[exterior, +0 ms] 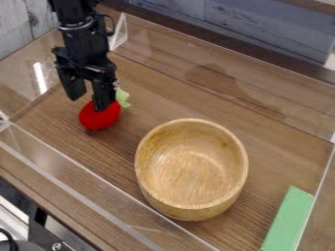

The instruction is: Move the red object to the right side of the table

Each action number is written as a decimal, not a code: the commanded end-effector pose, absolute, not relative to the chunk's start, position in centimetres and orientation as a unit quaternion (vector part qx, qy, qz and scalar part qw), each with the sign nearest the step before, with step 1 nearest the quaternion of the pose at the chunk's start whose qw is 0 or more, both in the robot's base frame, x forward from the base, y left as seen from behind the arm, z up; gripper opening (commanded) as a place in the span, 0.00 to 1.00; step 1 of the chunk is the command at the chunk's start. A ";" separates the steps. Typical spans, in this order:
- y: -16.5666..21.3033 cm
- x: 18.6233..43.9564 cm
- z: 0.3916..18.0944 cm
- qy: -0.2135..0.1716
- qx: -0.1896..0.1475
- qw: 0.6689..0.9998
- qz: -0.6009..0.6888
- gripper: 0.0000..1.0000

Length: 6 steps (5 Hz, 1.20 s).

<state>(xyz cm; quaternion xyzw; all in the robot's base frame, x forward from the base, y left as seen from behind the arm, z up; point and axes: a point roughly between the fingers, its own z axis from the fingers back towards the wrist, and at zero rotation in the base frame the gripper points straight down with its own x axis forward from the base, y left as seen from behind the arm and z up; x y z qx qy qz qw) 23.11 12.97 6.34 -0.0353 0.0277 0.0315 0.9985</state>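
Note:
The red object point(101, 117), a small toy strawberry with a pale green leafy top, lies on the dark wood table point(236, 88) at the left. My gripper point(82, 96) points straight down and is open, just over the strawberry's upper left side. One finger stands to the strawberry's left. The other finger is in front of its top edge. Nothing is gripped between the fingers, and I cannot tell whether they touch the strawberry.
A round light wooden bowl point(193, 124) stands right of the strawberry near the table's middle. A flat green block point(291, 221) lies at the front right corner. Low clear acrylic walls point(78, 181) edge the table on all sides.

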 end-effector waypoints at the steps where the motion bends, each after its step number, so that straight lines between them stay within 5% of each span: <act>1: 14.2 23.8 8.1 -0.003 -0.013 0.998 0.063 1.00; 6: 12.7 25.6 7.2 0.021 -0.004 1.000 0.010 1.00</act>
